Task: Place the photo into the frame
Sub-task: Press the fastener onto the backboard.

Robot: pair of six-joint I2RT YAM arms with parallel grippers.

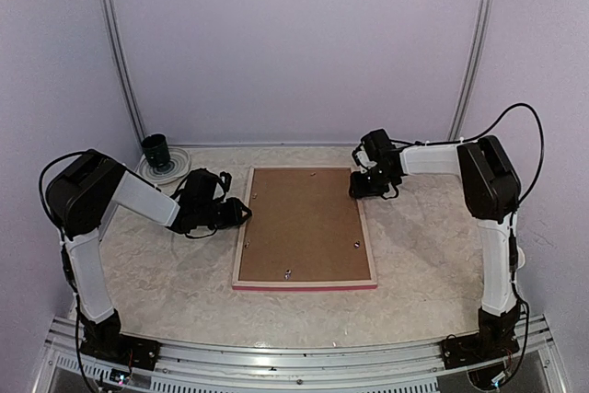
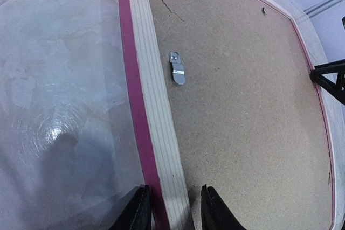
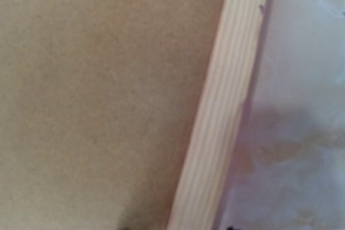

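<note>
Dark cup (image 1: pixel 155 148): stands on a clear dish (image 1: pixel 180 162) at the back left of the bench (image 1: pixel 166 273), well apart from the frame (image 1: pixel 304 283). Only a wide backward swing of the left arm would tip it.
Left end effector (image 2: pixel 172 209): jaws part-way apart, straddling the frame's left rail. One fingertip (image 2: pixel 137 211) touches the pink outer edge and the other sits over the board just inside the wood. I cannot tell whether it truly pinches. A loose hold would let the rail slip on a lift.
Frame: face down on the bench, pale wood back up. Raised from one side only, it would pivot and scrape.
Clip (image 2: pixel 177 69): lies parallel to the rail and looks unlatched. If so, tilting the frame could drop the board out.
Backing board (image 1: pixel 304 223): seated inside the rails, with a hairline crack (image 2: pixel 164 5) near one corner. Prying there could lengthen it.
Photo: not in view anywhere. Whether it lies beneath the board cannot be told, and if it does, a shifting board could crease it.
Right end effector (image 3: pixel 176 227): at the far right corner, jaws apart wider than the rail, gripping nothing. An off-centre close would shove the frame sideways.
</note>
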